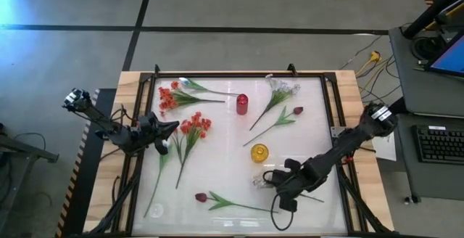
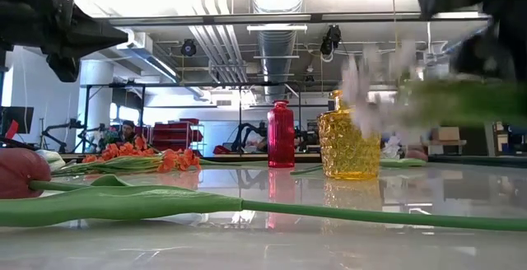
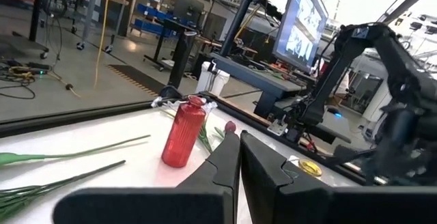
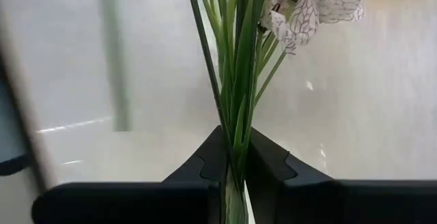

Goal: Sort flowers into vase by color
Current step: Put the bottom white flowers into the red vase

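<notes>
My right gripper (image 1: 271, 183) is at the table's near right, shut on a white blossom spray (image 4: 307, 5). The spray shows blurred above the table in the low view (image 2: 375, 81). A yellow vase (image 1: 259, 152) stands just beyond it, and a red vase (image 1: 242, 104) farther back. My left gripper (image 1: 171, 128) hovers shut at the left, over red-orange flowers (image 1: 194, 126). On the table lie more red-orange flowers (image 1: 167, 96), a white tulip (image 1: 185, 83), a second white spray (image 1: 283, 89) and two dark red tulips (image 1: 297, 111) (image 1: 201, 197). My right gripper pinches the spray's bundle of thin green stems (image 4: 236, 138) between its two fingers, a short way below the blossoms. The fingers come slanting down from above and lie across the stems. The blossom end sticks out past the fingertips, and the spray is lifted off the table top.
A black frame (image 1: 239, 74) borders the white table top. The near tulip's long stem (image 2: 247, 208) lies across the front of the table. There is free room in the middle, between the vases and the near edge.
</notes>
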